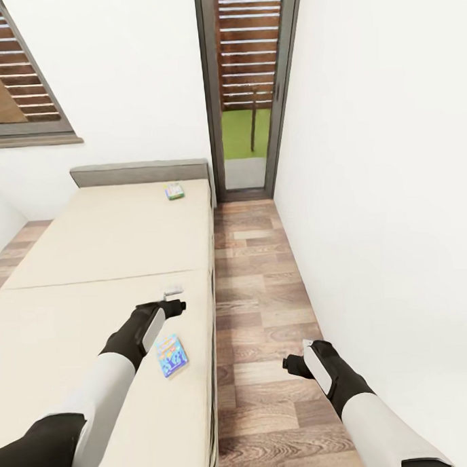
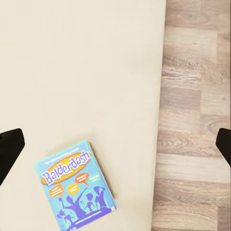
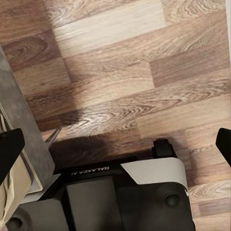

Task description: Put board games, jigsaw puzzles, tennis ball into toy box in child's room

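Bed (image 1: pixel 105 246) with cream mattress split by a cross seam, taken here as the landmark. My left tool (image 1: pixel 174 307) hangs over the mattress, just past the seam on the near side and close to the bed's floor-side edge; its fingers (image 2: pixel 10 149) stand wide apart, dark tips showing at both borders of the left wrist view, with nothing between them.

Blue board game (image 1: pixel 171 355), printed "Balderdash" on an orange oval with purple cartoon figures (image 2: pixel 74 185), lies flat on the near half of the bed, beside my left forearm and near the floor-side edge, slightly turned against that edge. It is apart from the tool.

Second board game (image 1: pixel 174 190), small in the head view, green and yellow with some blue, lies flat on the far half of the bed, near the grey headboard (image 1: pixel 139 172) and the floor-side corner.

My right tool (image 1: pixel 293 364) hangs over the wood-plank floor (image 1: pixel 263 293) beside the bed, between bed and white wall (image 1: pixel 394 186). Its fingers (image 3: pixel 9 144) are likewise spread, empty; beneath them the right wrist view shows planks and my own dark base (image 3: pixel 120 197).

Beyond the bed's head end stands a narrow glazed door (image 1: pixel 247 90) with slats and green ground behind it.
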